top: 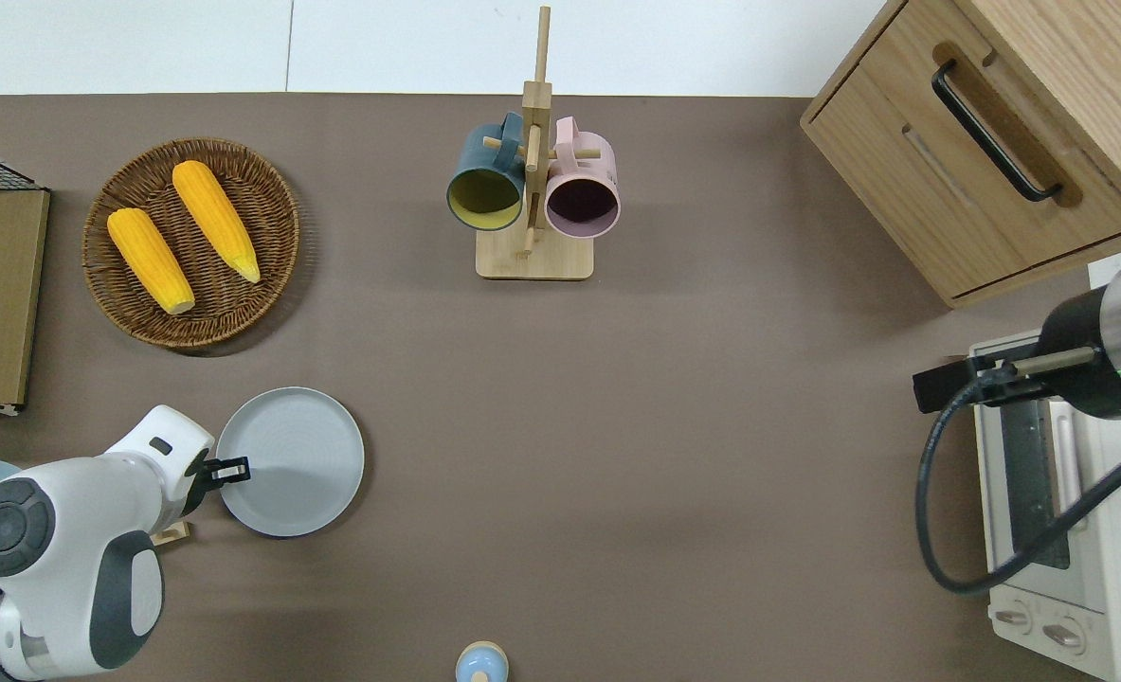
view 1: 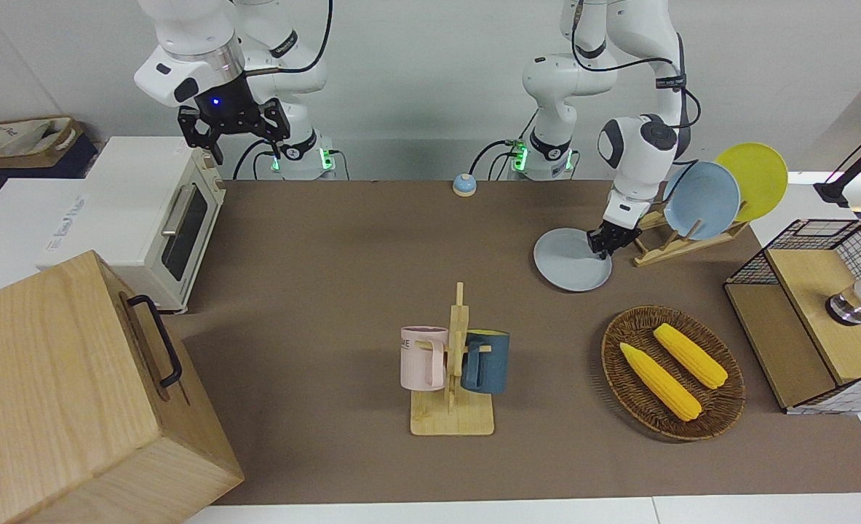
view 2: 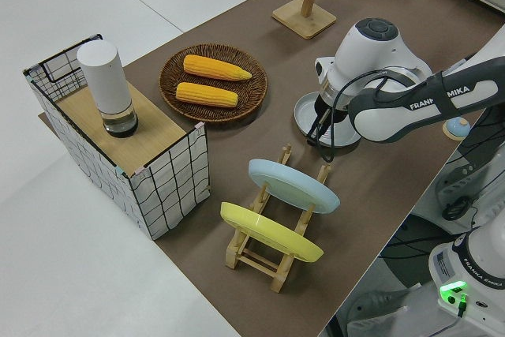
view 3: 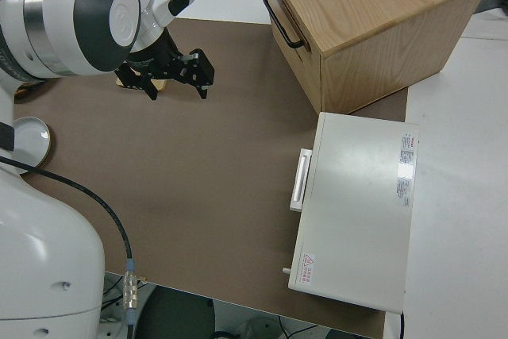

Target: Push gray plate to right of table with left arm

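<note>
Down low, left gripper (top: 234,466) of the white jointed left arm (view 1: 637,156), black two-finger kind, jaws drawn nearly together with nothing between, tip touching the rim of the round pale gray plate (top: 293,461). Plate flat on the matte brown table (top: 674,455), toward the left arm's end, near the robots' edge, just beside the wooden plate rack (view 1: 674,244). Right arm parked, jaws spread wide.

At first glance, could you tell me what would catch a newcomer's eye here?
The left gripper sits low at the rim of the gray plate, at the left arm's end of the table. Farther from the robots lies a wicker basket with two corn cobs.
</note>
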